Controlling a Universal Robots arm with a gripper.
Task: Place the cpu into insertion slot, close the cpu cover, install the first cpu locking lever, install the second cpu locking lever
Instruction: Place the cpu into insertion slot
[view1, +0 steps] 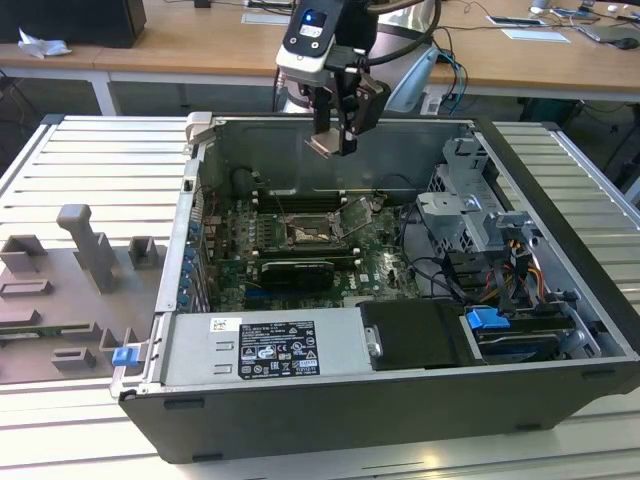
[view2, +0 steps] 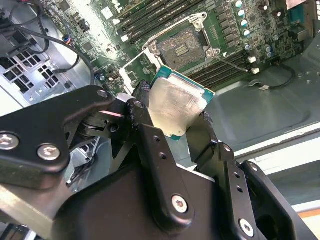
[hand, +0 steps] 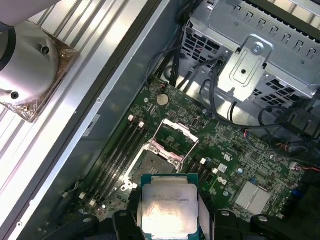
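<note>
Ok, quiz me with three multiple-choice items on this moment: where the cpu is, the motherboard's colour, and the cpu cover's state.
1. Where is the cpu relative to the insertion slot?
A seated in it
B held between the jaws, up off the board
C lying outside the case

2. What colour is the motherboard?
A green
B red
C white

3. How does the cpu cover stand?
A shut over the slot
B swung up, open
C taken off

Answers:
1 B: the jaws clamp the chip's edges, and the slot lies bare below.
2 A: green board surrounds the slot in both wrist views.
3 B: the metal frame stands raised at the slot's edge.
</note>
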